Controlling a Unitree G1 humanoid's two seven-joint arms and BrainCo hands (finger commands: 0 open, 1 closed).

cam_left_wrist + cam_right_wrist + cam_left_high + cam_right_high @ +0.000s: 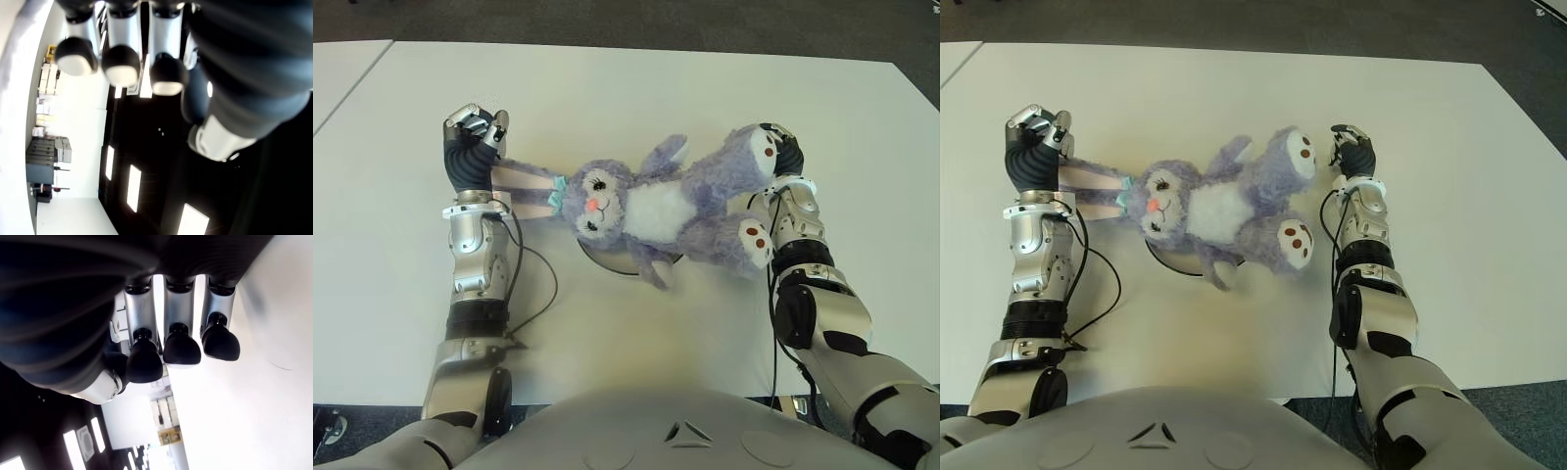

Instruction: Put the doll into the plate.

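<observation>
From my seat, the doll (1205,211) is a fluffy purple bunny lying on its back across the plate (1167,258), which sits on the white counter (1234,98). The plate is mostly buried under it; I can only see a dark curved bit of rim poking out below the doll's head and belly. The doll's long ears stretch off toward my left side and its feet with the brown paw pads point toward my right.

My left hand (1033,147) is at the far tip of the doll's ears, on the doll's left end, fingers curled in. The left wrist view shows those fingertips (120,66) bent over with nothing between them, so it's closed loosely and empty. Can't say whether it touches the ear.

My right hand (1353,149) is just beside the doll's upper foot, on the other end. In the right wrist view the fingertips (181,347) are curled too, nothing gripped, just white counter behind them.
</observation>
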